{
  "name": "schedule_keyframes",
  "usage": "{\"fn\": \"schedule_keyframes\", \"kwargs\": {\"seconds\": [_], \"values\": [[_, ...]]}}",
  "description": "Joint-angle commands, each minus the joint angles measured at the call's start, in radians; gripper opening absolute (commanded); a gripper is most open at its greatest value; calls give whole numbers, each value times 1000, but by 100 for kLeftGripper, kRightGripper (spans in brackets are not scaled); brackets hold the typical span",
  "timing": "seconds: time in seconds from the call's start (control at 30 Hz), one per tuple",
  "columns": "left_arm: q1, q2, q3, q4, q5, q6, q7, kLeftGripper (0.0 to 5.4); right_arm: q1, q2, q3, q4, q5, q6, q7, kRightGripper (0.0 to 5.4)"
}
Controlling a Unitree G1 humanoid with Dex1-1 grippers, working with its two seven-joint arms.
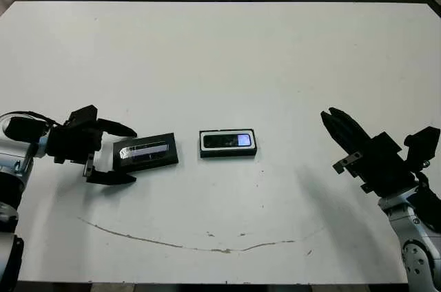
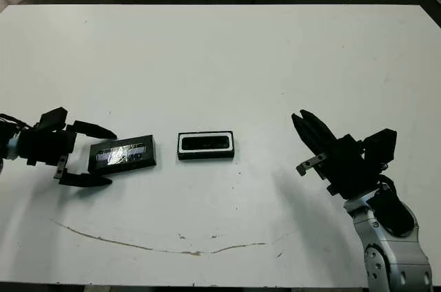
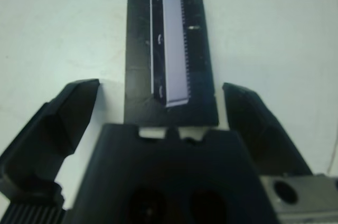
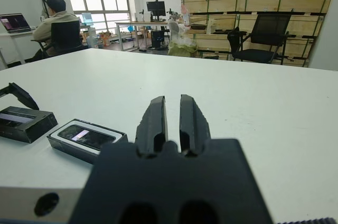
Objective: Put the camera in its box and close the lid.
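Head views: the camera [image 1: 228, 141] lies in the box [image 1: 228, 153] mid-bench; the lid [image 1: 145, 152] rests nearer the left edge.

Left wrist view: the left hand [image 3: 158, 113] spreads wide around the lid's end.

Right wrist view: the right hand [image 4: 172, 119] is nearly closed, empty, well apart from the box.

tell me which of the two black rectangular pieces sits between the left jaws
The lid, with its silvery window strip. The box, white-lined with the camera inside, lies apart.

Black lid [image 1: 146, 152], silvery strip
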Motion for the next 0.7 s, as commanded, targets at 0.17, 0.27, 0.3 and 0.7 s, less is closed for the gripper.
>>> {"fn": "schedule_keyframes", "kwargs": {"seconds": [0.17,0.27,0.3,0.7], "values": [[66,27,15,-83,-2,145,34,539,13,-3,1,8,16,16,3,0],[81,35,15,-121,15,149,76,529,13,-5,3,8,16,8,10,0],[87,37,17,-134,16,151,89,517,13,-4,3,7,17,7,10,0],[159,36,44,-273,-42,346,147,240,12,-9,4,10,11,16,4,0]]}}
